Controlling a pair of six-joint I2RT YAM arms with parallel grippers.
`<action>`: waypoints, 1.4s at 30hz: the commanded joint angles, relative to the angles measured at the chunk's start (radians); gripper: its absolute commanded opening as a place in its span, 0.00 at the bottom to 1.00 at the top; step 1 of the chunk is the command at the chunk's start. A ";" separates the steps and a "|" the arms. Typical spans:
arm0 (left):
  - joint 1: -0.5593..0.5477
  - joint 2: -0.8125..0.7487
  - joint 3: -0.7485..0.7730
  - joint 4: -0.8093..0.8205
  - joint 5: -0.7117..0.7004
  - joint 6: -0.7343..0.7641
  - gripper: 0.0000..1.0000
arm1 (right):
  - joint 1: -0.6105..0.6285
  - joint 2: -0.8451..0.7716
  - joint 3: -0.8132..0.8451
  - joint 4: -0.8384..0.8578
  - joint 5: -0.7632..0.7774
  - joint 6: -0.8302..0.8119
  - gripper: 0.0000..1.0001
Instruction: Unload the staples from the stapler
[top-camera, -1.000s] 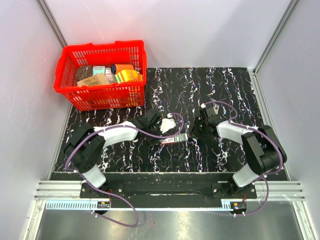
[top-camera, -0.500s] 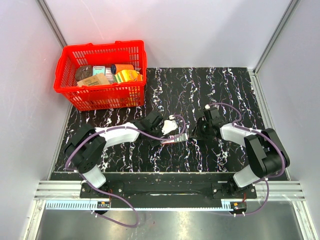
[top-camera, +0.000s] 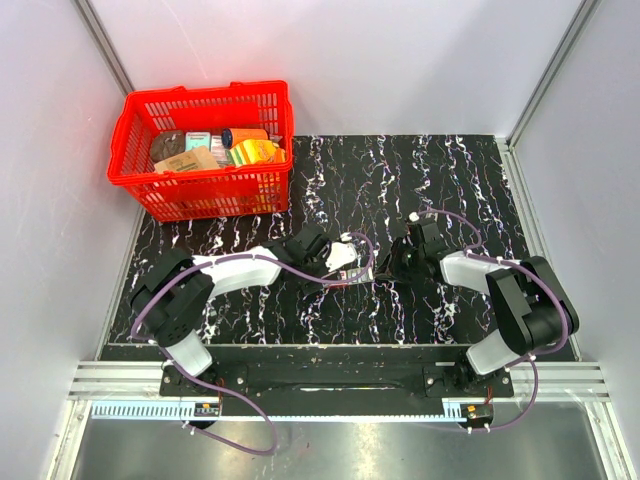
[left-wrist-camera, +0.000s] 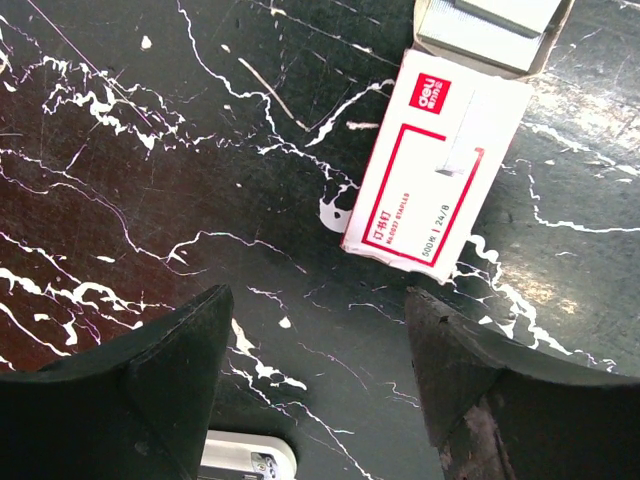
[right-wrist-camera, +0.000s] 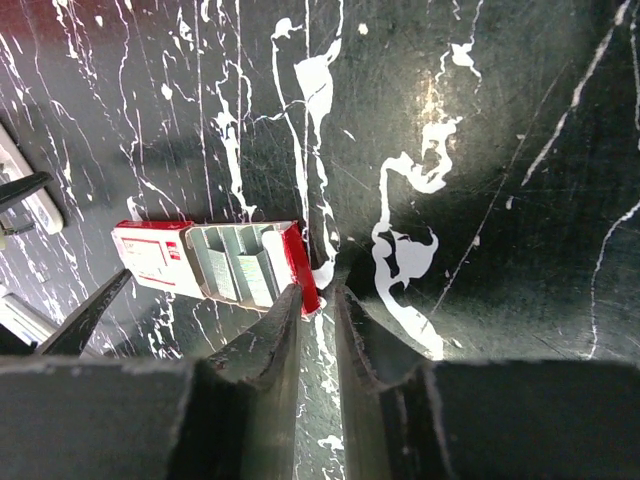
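The white stapler lies mid-table under my left gripper. In the left wrist view only its rounded white end shows, low between the fingers and close to the left one. The left gripper stands open over bare table, gripping nothing. A red and white staple box lies just beyond it, its tray slid out with strips of staples showing. My right gripper sits at the box's red end flap. Its jaws stand a narrow gap apart with nothing between them, and the left fingertip touches the flap.
A red basket full of packaged goods stands at the back left. White stapler parts show at the left edge of the right wrist view. The black marbled mat ends at grey walls on both sides.
My right gripper's jaws have parted slightly at the box's end. My left gripper has shifted a little to the right over the stapler.
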 joint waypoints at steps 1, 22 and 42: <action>-0.011 0.011 0.013 0.034 -0.036 0.009 0.74 | -0.006 0.015 -0.003 0.061 -0.033 0.019 0.24; -0.016 0.017 0.010 0.042 -0.053 0.012 0.73 | -0.024 -0.057 -0.013 0.063 -0.016 0.026 0.23; -0.016 0.014 0.010 0.042 -0.064 0.017 0.73 | -0.024 0.030 -0.043 0.178 -0.114 0.043 0.19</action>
